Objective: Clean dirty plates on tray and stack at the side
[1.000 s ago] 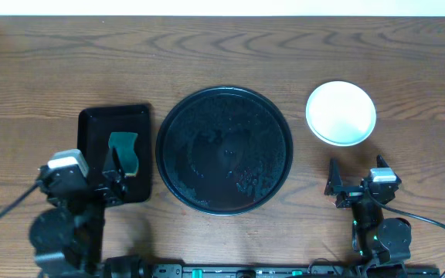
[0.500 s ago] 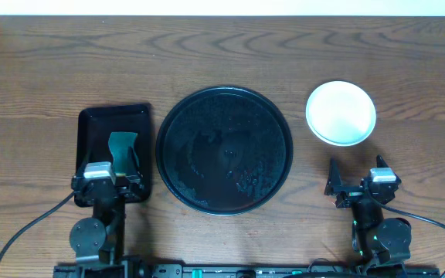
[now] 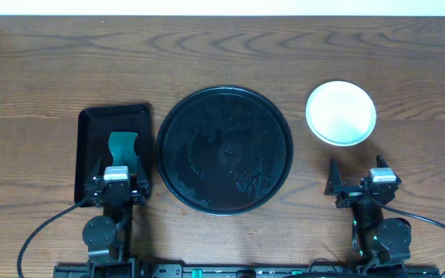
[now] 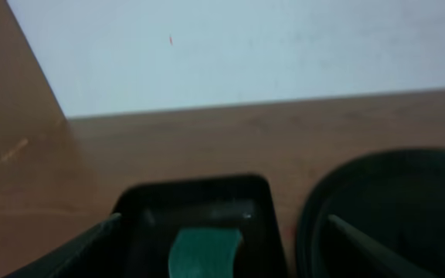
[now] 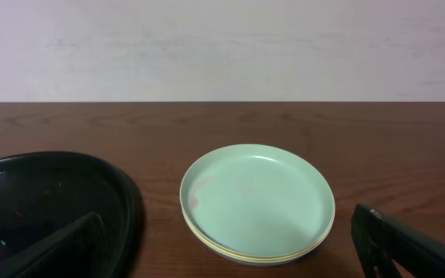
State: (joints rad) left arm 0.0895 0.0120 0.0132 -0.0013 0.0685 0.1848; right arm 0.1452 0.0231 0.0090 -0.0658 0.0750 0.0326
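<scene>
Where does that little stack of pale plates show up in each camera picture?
Overhead: the stack of pale round plates sits right of centre.
Left wrist: not in it.
Right wrist: the stack at centre.
Shared landmark: the large round black tray, seen in all three, left of the stack.

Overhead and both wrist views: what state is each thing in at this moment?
round tray: no plates on it.
plates: stacked on the table right of the round tray, a mint one on top.
rectangular tray: holds a green pad.
green pad: lying in the rectangular tray.
left gripper: open, empty.
right gripper: open, empty.
</scene>
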